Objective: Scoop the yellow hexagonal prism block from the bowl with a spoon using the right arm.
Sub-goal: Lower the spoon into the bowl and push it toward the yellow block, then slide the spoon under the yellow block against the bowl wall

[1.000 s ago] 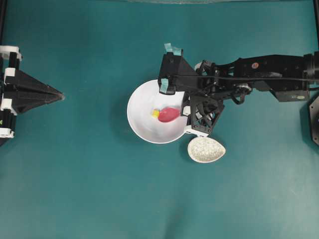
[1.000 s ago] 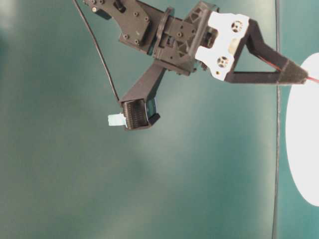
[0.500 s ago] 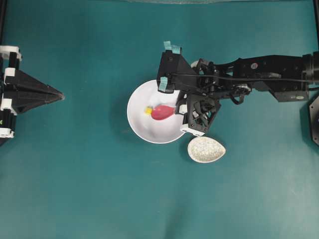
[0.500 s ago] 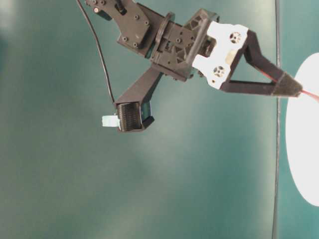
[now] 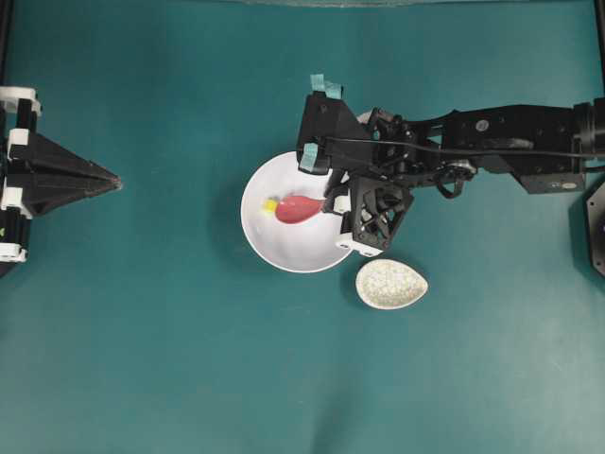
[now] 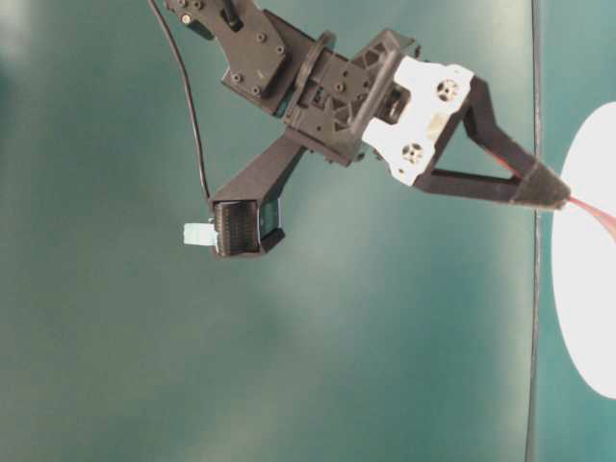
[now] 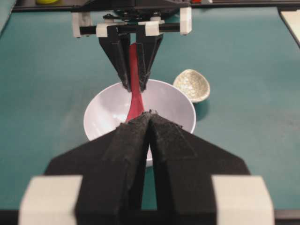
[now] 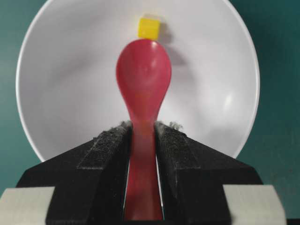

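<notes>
One glossy pink-red spoon [image 8: 143, 84], pinched in the right gripper's [image 8: 140, 133] foam-like pads, meets the yellow block [image 8: 149, 28].

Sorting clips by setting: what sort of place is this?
Likely a robot lab tabletop: a teal mat, two black arms, the right gripper holding a spoon in a white bowl.

Your teal worktop [image 5: 189, 359] carries the white bowl [image 5: 274, 251] and, just beside it, a speckled spoon rest [image 5: 391, 284].
</notes>
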Motion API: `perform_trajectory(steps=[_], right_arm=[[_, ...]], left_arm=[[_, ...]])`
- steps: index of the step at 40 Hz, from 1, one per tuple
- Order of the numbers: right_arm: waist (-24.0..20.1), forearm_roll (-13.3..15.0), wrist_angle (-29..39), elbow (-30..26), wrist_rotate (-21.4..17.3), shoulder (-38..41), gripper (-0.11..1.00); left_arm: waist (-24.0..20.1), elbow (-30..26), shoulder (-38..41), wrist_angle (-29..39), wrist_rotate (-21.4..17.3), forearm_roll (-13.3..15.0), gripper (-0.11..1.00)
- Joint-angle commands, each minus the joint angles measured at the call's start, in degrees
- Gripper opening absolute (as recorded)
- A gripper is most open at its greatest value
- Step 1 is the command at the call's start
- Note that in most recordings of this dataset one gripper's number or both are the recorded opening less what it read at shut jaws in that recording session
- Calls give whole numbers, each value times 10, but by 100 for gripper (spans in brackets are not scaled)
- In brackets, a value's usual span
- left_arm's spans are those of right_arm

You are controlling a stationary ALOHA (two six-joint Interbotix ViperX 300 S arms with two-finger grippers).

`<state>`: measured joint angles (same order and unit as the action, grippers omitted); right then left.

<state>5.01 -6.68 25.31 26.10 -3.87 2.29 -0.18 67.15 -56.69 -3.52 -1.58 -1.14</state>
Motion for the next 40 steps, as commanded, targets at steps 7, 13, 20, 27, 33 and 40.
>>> perform_trajectory(steps=[7, 13, 20, 27, 33, 40], right_arm=[[-1, 1, -17, -12, 1, -6, 24], [0, 1, -21, -12, 2, -6, 24], [0, 1, -27, -13, 2, -7, 24], [-1, 1, -33, -13, 3, -6, 24], [0, 1, -40, -12, 3, -6, 24], [0, 1, -47, -12, 4, -6, 24]], left_arm=[[-1, -11, 2, -2, 0, -1, 3], [-1, -11, 2, -2, 0, -1, 3], [0, -11, 2, -3, 0, -1, 3], [0, -11, 2, -2, 0, -1, 3], [-1, -11, 2, -2, 0, -1, 3], [-1, -11, 2, -2, 0, -1, 3]])
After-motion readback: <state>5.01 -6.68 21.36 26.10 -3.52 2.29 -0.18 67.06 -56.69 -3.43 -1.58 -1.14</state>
